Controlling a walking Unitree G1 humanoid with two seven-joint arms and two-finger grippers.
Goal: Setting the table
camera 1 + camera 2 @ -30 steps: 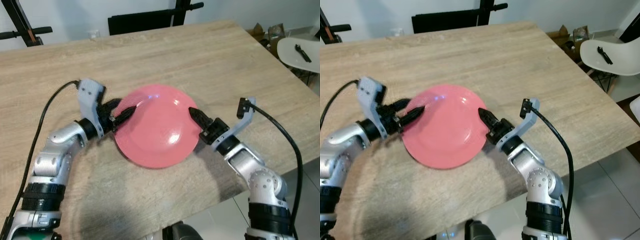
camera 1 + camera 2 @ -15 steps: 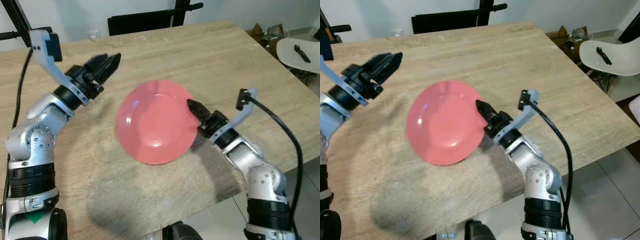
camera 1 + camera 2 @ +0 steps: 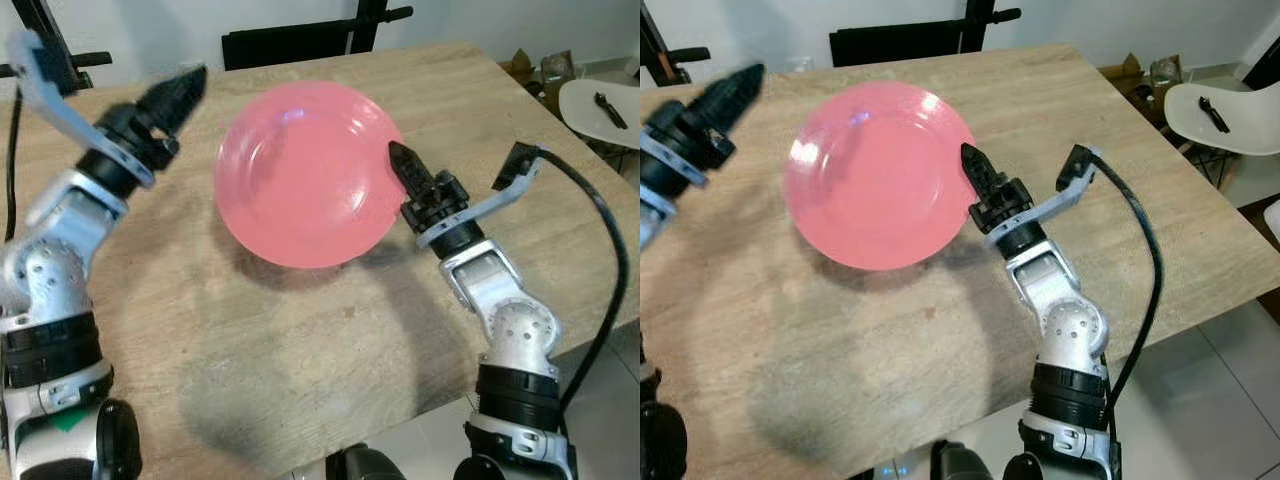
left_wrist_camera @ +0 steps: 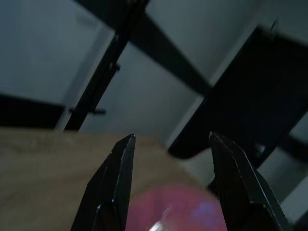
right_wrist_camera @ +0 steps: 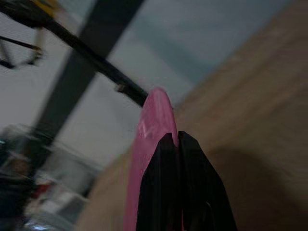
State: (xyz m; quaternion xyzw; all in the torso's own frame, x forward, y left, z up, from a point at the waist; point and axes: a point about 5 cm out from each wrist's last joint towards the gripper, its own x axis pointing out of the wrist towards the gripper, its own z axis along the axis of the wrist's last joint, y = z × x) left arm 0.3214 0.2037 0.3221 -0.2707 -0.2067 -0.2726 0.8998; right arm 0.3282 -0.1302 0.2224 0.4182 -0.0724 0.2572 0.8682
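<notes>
I see right gripper [image 3: 400, 163] clamped on pink plate [image 3: 300, 170] rim — plate lifted off table [image 3: 300, 340], left gripper [image 3: 180, 90] fingers apart — near far-left edge.

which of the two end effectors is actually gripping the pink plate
The right end effector: its fingers are pinched on the near right rim of the pink plate, holding it above the table. The left end effector is open, off to the plate's left, not touching it.
</notes>
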